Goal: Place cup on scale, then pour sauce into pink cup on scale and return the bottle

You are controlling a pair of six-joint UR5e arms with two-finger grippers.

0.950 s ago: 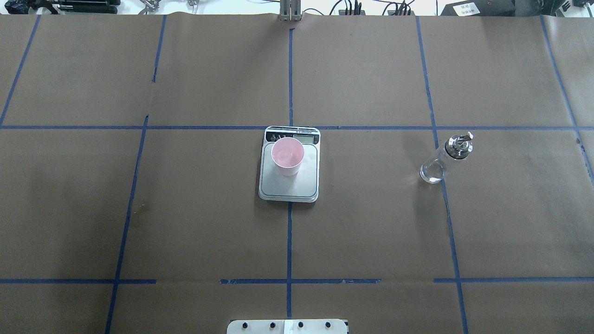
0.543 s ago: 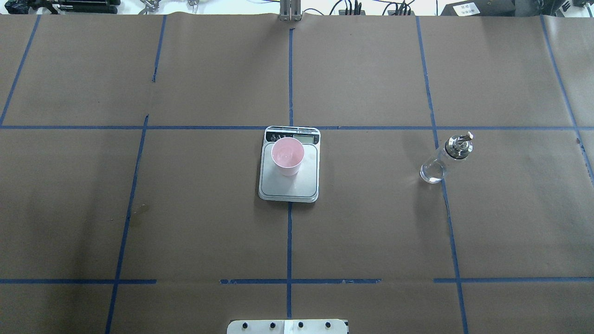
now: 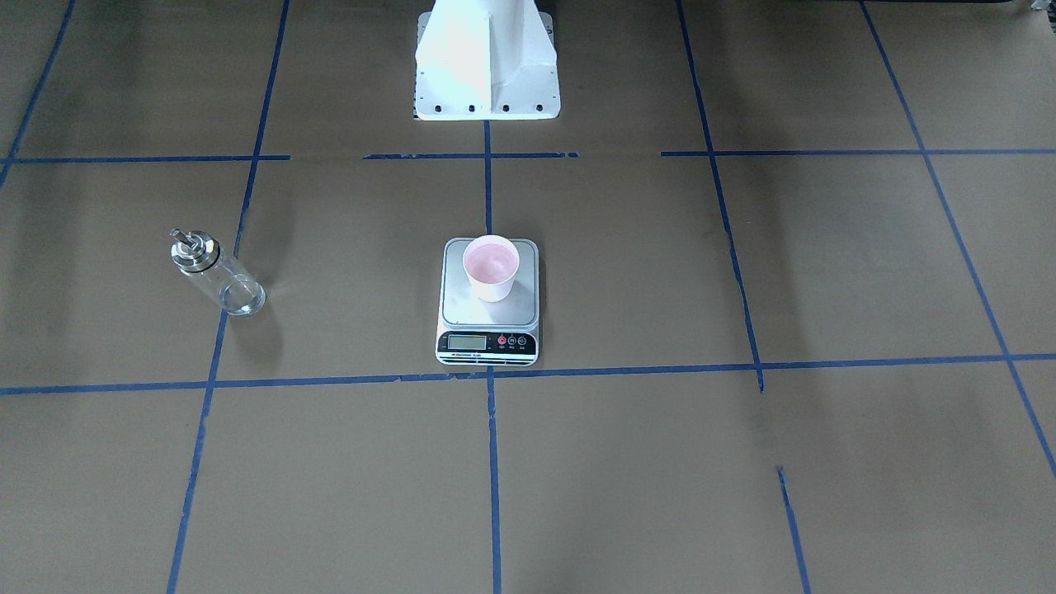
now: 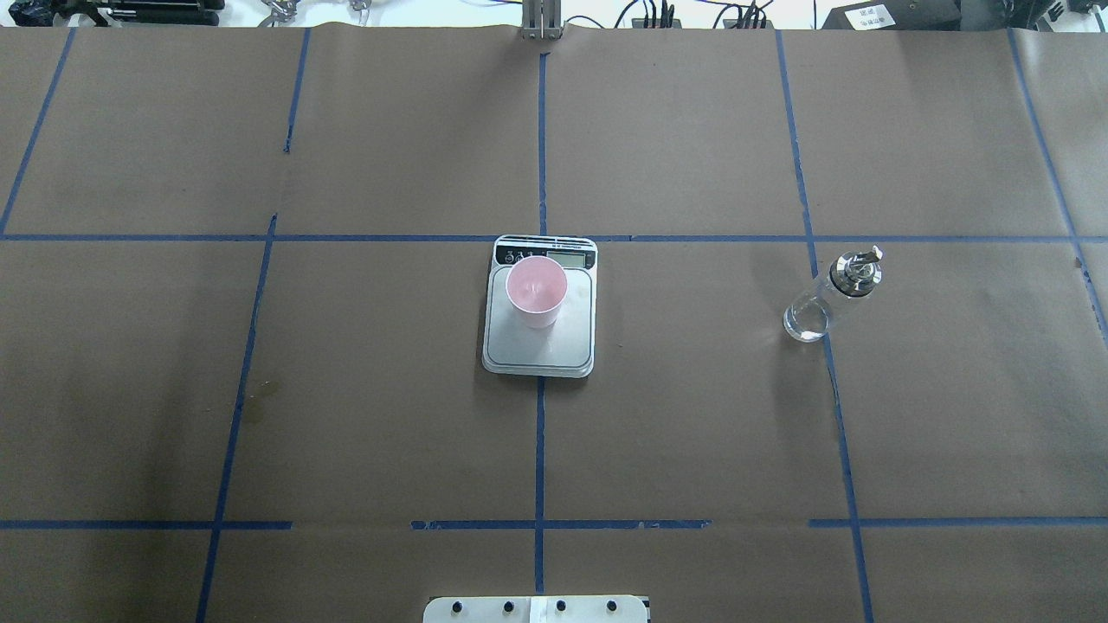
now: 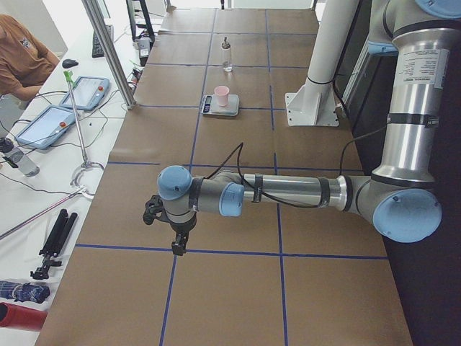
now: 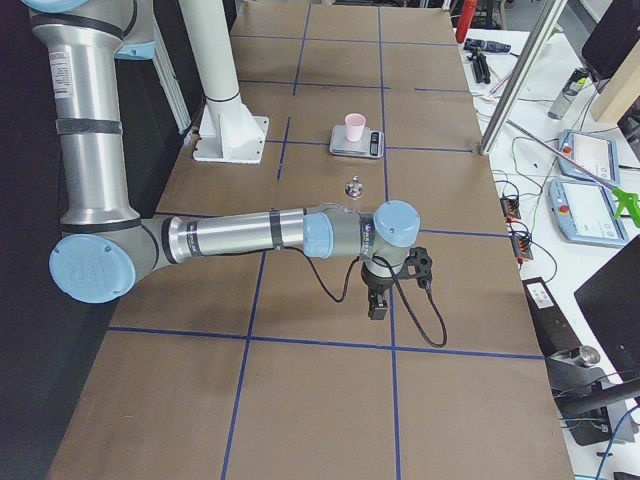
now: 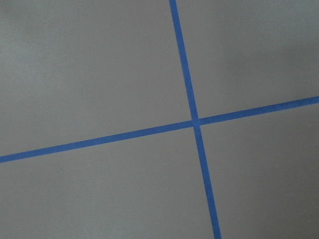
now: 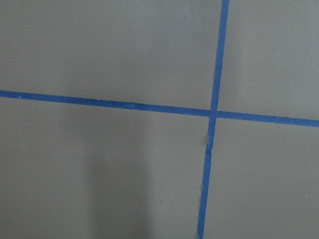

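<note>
The table (image 4: 692, 415) is covered in flat brown paper, marked into large rectangles by strips of blue tape (image 4: 539, 450). Near its middle, across a tape line, lies a small flat rectangular digital scale (image 4: 540, 346) with a silver-grey platform and a black front strip carrying a display and round buttons — the strip is on the side away from the robot. Well apart from it, on the robot's right, a small clear glass cylindrical bottle (image 4: 809, 313) with a shiny metal cap and thin pour spout stands upright on the paper, on a tape line. At the robot's edge sits a white base plate (image 4: 537, 608) with dark bolts.
</note>
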